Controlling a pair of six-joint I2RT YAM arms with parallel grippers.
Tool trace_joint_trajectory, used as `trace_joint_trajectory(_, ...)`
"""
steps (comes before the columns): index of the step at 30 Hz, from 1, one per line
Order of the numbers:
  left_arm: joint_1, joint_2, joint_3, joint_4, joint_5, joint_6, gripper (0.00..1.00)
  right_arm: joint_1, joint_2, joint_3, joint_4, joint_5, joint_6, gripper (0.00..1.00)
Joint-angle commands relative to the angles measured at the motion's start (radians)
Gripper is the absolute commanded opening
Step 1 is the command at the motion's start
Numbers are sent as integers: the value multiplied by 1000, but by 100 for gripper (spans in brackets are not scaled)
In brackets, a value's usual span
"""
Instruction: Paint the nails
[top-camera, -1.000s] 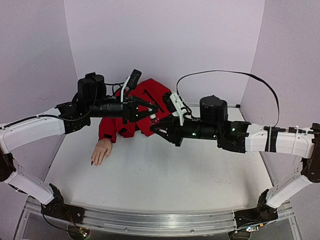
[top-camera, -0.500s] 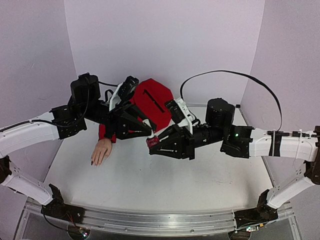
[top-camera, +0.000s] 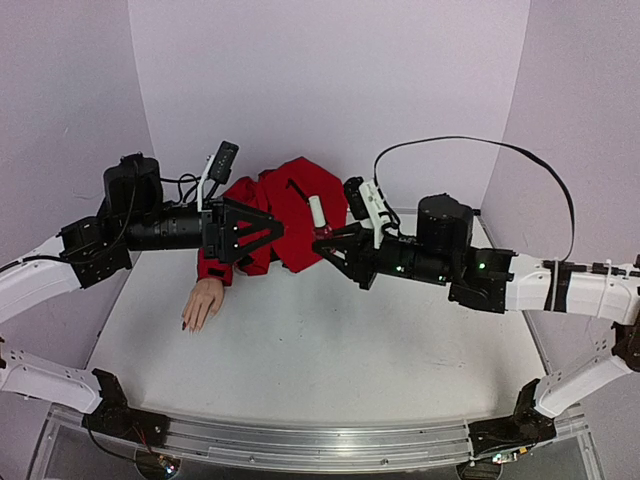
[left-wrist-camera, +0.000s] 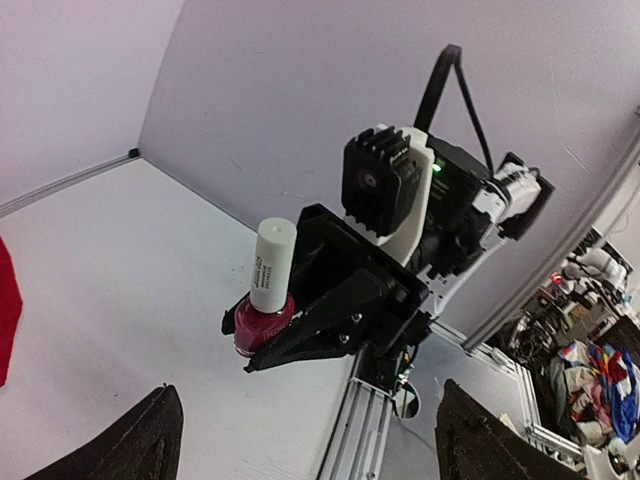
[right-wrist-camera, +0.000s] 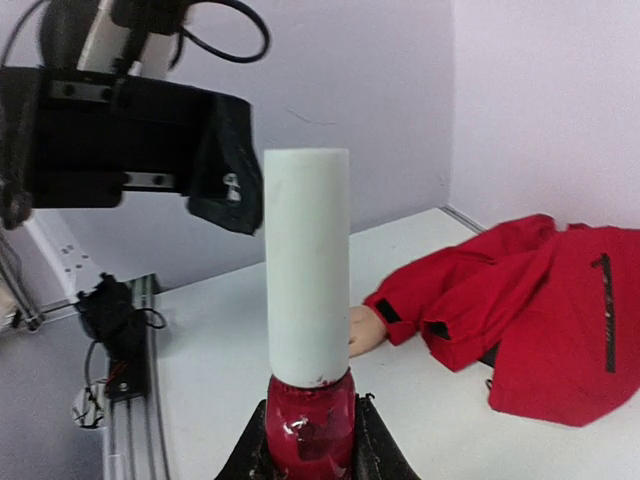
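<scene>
The beige mannequin hand (top-camera: 203, 300) lies palm down on the white table, its dark-tipped nails (top-camera: 188, 323) pointing at the near edge and its red jacket sleeve (top-camera: 268, 222) bunched behind it. My right gripper (top-camera: 323, 240) hangs above the table, shut on a pink-red polish bottle (right-wrist-camera: 309, 428) whose white cap (right-wrist-camera: 306, 265) stands upright. In the left wrist view that bottle (left-wrist-camera: 263, 324) sits between the right gripper's black fingers (left-wrist-camera: 330, 325). My left gripper (top-camera: 262, 229) is left of the bottle, open and empty, with its fingers (left-wrist-camera: 150, 440) spread wide. In the right wrist view the cap hides part of the hand (right-wrist-camera: 360, 330).
The red jacket (right-wrist-camera: 520, 300) lies heaped against the back wall. Purple walls close in the table on three sides. The aluminium rail (top-camera: 300, 440) runs along the near edge, with both arm bases on it.
The left gripper has opened and drawn back to the left, away from the bottle's cap. The right gripper has lifted the capped bottle back up and slightly right.
</scene>
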Motion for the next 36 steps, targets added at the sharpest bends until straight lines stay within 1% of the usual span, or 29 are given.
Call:
trace_joint_trajectory(1, 2, 31, 66, -18, -219, -117, 89, 13, 62, 59, 42, 289, -19, 0)
trace_joint_trajectory(3, 3, 62, 78, -18, -262, -146, 89, 27, 96, 79, 39, 369, -22, 0)
trace_joint_trajectory(5, 2, 96, 101, -18, -271, -158, 87, 42, 129, 103, 27, 410, -34, 0)
trace_joint_trajectory(9, 2, 151, 126, -18, -298, -168, 79, 83, 175, 134, 23, 474, -57, 0)
trace_joint_trajectory(10, 2, 159, 126, -17, -310, -173, 77, 91, 183, 140, 23, 482, -89, 0)
trace_joint_trajectory(16, 2, 200, 139, -17, -331, -180, 63, 119, 222, 166, 26, 488, -101, 0)
trace_joint_trajectory(19, 2, 204, 140, -18, -332, -179, 54, 129, 230, 171, 31, 489, -104, 0)
trace_joint_trajectory(21, 2, 209, 143, -17, -324, -179, 46, 133, 236, 176, 31, 494, -104, 0)
trace_joint_trajectory(23, 2, 218, 144, -16, -305, -179, 38, 136, 240, 180, 31, 496, -104, 0)
trace_joint_trajectory(26, 1, 231, 145, -15, -259, -178, 28, 138, 242, 189, 28, 488, -95, 0)
trace_joint_trajectory(29, 1, 240, 136, -11, -202, -157, 16, 135, 232, 189, 27, 449, -86, 0)
trace_joint_trajectory(31, 1, 240, 130, -3, -146, -128, 10, 134, 218, 184, 28, 388, -87, 0)
trace_joint_trajectory(34, 1, 249, 133, 13, 18, -49, 5, 103, 174, 162, 24, 192, -76, 0)
trace_joint_trajectory(36, 1, 252, 133, 39, 234, 29, 3, 45, 132, 141, 35, -33, -11, 0)
